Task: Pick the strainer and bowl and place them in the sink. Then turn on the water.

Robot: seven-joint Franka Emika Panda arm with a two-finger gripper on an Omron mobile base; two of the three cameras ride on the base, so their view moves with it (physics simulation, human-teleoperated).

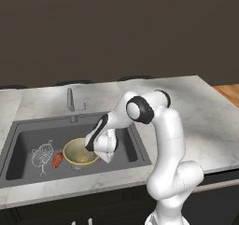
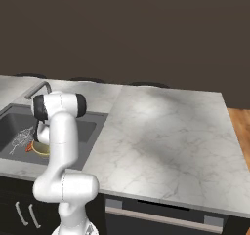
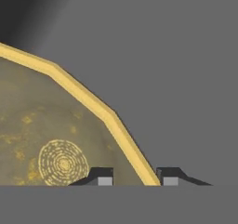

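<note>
Gripper (image 3: 135, 179) low in the sink (image 1: 126, 140), fingers a little apart astride the bowl (image 1: 78, 155) rim, one inside, one outside, whether they pinch it unclear, bowl on the sink floor, orange thing (image 1: 57, 159) beside it, strainer (image 1: 42, 154) further left, faucet (image 1: 71, 102) behind

Lying together in the sink (image 1: 28, 130): strainer (image 1: 42, 153) at left, small orange object (image 1: 57, 160) just beside it, bowl (image 1: 78, 153) to the right. Behind the basin, on the counter (image 1: 196, 121), a faucet (image 1: 70, 102).
</note>
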